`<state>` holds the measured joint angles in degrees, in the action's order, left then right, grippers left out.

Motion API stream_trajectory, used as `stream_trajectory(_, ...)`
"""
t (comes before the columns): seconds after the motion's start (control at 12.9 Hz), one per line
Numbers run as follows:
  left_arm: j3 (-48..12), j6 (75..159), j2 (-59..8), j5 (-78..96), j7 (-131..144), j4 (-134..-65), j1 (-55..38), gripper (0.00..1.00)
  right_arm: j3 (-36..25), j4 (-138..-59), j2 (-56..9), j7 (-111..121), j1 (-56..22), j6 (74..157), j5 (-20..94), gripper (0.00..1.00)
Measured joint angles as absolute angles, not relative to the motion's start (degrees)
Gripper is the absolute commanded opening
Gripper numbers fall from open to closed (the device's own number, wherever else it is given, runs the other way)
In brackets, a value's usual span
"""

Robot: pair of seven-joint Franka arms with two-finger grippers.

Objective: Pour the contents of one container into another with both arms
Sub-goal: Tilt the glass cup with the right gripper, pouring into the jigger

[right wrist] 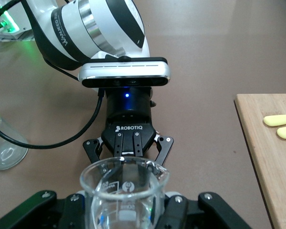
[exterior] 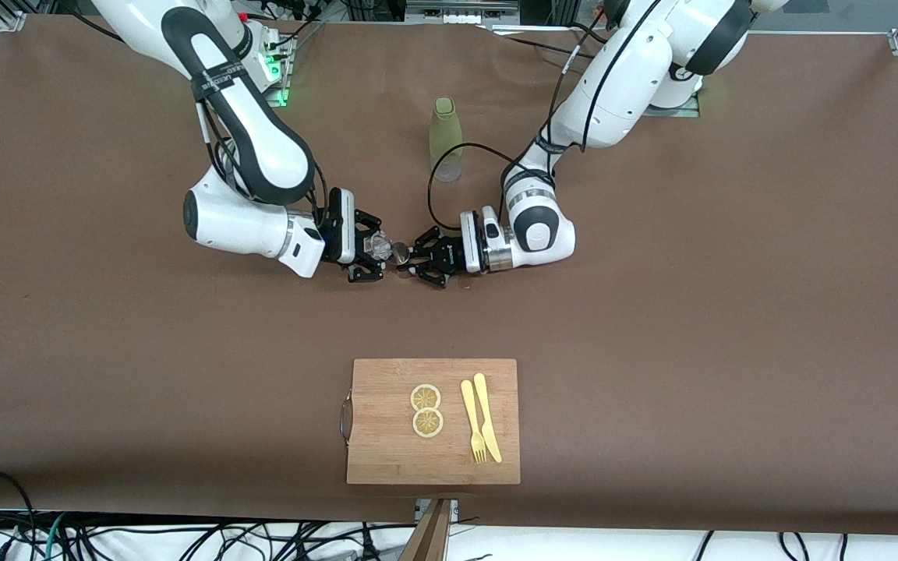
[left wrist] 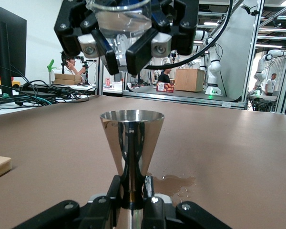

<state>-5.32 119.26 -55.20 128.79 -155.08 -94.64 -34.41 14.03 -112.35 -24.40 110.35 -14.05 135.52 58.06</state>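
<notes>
glass beaker [right wrist: 124, 191] in right end effector [exterior: 375, 248], over jigger [left wrist: 132, 148]

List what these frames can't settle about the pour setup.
- Jigger: inside hidden in left wrist view, rim at eye level; tiny in front view.
- Glass beaker: base cut off by right wrist view's edge, so any liquid level is unreadable.
- Green bottle: contents unclear in front view.
- Wet patch: source unknown.

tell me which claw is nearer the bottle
Left. The left claw, shut on a metal jigger, sits closer to the green bottle; the right claw, holding a clear beaker, is slightly farther away.
</notes>
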Motion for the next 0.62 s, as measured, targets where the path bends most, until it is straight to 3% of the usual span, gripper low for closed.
stream_trajectory(0.62, -5.3, 119.3, -55.2, 128.8, -155.1, -94.5, -34.4, 0.0, 14.1, -112.9, -24.4, 109.6, -15.3, 139.8, 54.3, 0.19)
